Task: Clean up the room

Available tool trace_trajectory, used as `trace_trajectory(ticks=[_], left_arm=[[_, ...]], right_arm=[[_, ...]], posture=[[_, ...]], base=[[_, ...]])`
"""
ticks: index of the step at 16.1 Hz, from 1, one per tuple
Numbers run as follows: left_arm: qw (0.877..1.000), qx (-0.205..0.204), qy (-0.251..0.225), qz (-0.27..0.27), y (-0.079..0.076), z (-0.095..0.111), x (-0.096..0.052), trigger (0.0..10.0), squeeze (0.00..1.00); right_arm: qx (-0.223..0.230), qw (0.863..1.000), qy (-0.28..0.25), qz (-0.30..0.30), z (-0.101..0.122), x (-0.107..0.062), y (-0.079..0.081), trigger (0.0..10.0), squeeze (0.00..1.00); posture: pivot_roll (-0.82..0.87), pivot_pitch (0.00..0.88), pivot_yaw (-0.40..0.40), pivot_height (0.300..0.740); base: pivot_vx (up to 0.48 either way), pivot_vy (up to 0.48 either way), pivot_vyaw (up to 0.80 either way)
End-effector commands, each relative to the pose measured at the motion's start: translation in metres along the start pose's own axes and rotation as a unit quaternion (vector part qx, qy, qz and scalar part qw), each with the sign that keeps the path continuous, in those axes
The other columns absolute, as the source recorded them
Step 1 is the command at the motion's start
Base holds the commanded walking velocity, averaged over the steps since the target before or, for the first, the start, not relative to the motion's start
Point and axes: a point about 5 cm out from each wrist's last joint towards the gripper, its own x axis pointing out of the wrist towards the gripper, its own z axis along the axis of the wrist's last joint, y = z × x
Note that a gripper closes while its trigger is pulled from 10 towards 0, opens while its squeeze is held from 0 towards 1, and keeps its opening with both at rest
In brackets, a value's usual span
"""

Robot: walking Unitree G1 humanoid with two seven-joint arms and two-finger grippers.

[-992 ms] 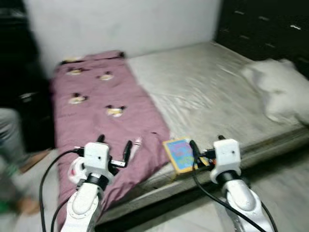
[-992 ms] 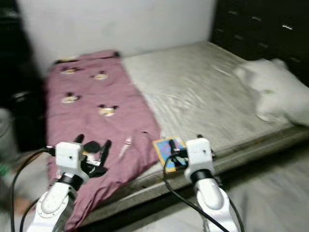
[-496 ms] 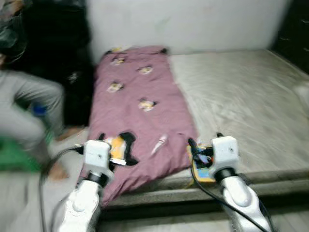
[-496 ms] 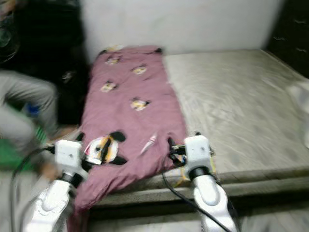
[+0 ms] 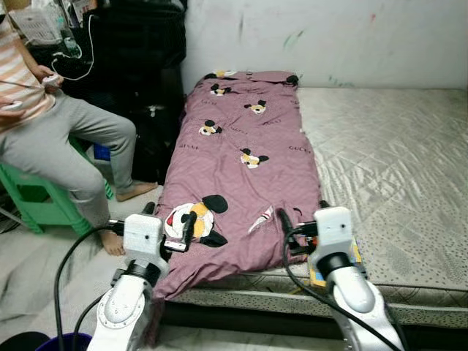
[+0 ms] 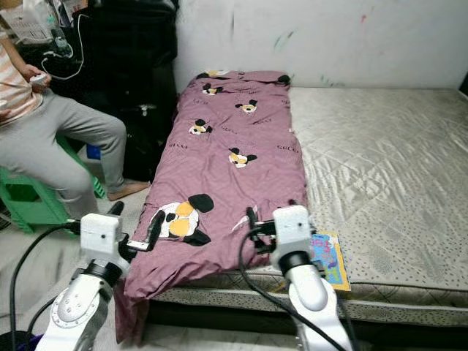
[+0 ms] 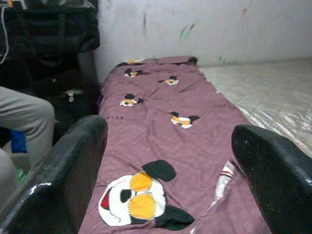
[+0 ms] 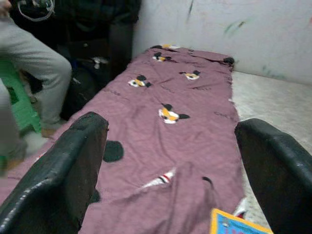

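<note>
Task barely begun, by look of it.

- Left hand (image 5: pixel 167 228): fingers spread, grasping nothing, raised at bed's near edge.
- Right hand (image 5: pixel 297 228): likewise spread and empty.
- Purple blanket (image 5: pixel 241 168): lies straight ahead of both hands along mattress (image 5: pixel 395 161), near corner drooping over edge below left hand. Not folded.
- Colourful book (image 6: pixel 327 257): on mattress just beside right hand, outer side. Not picked up.
- Person on green stool (image 5: pixel 33 201), beyond left hand.

Left: gather blanket, remove book.

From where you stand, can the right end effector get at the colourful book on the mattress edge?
Probably yes: the colourful book lies uncovered just beside the open right end effector, with nothing between them.
</note>
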Motion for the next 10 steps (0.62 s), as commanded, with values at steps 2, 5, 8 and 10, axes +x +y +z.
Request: trace_trajectory(ticks=[2,5,8,10], left_arm=[[1.0,0.001,-0.004,-0.007,-0.002,0.003,0.002,10.0,0.0],[1.0,0.002,-0.003,-0.012,-0.002,0.003,0.006,10.0,0.0],[1.0,0.004,-0.01,-0.011,0.001,0.009,0.014,10.0,0.0],[1.0,0.003,-0.014,-0.006,0.0,0.009,0.013,10.0,0.0]], right_arm=[[0.002,1.0,-0.003,-0.001,0.0,0.0,-0.001,10.0,0.0],[0.014,1.0,-0.013,-0.022,0.0,0.006,-0.003,10.0,0.0],[0.011,0.999,-0.024,-0.019,0.001,0.011,0.004,10.0,0.0],[0.002,1.0,-0.024,0.003,0.002,0.016,0.005,10.0,0.0]], posture=[[-0.05,0.0,0.014,0.74],[-0.05,0.0,0.067,0.74],[-0.04,0.0,0.088,0.74],[-0.03,0.0,0.056,0.74]], base=[[0.0,0.0,0.0],[0.0,0.0,0.0],[0.0,0.0,0.0],[0.0,0.0,0.0]])
